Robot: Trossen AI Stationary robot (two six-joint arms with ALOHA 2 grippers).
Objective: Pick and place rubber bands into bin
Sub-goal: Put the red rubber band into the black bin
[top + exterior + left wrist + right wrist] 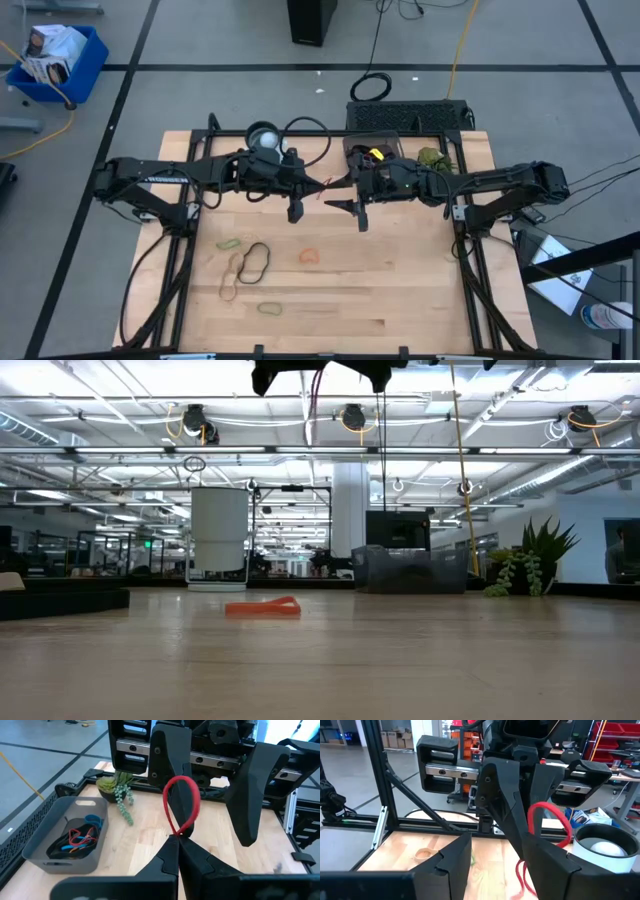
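My left gripper is shut on a red rubber band high above the table's middle. My right gripper faces it, open, one finger at the band's loop and the other off to the side. The smoky-grey bin stands on the table at the far edge and holds several red, blue and black bands. More rubber bands lie flat on the wood at the near left: green, black, tan, orange, the orange one also seen in the low view. My left gripper pinches the red band partway along between its two fingertips. The fingers slant slightly downward toward the table's right. The loop sticks out ahead of the tips, open and slack, clear of the table. My right gripper has one finger level with the loop; whether it touches the band I cannot tell.
A white round cup stands at the far edge left of the bin, a small green plant to the bin's right. Black cables loop behind the table. Bare wood lies along the near right of the table.
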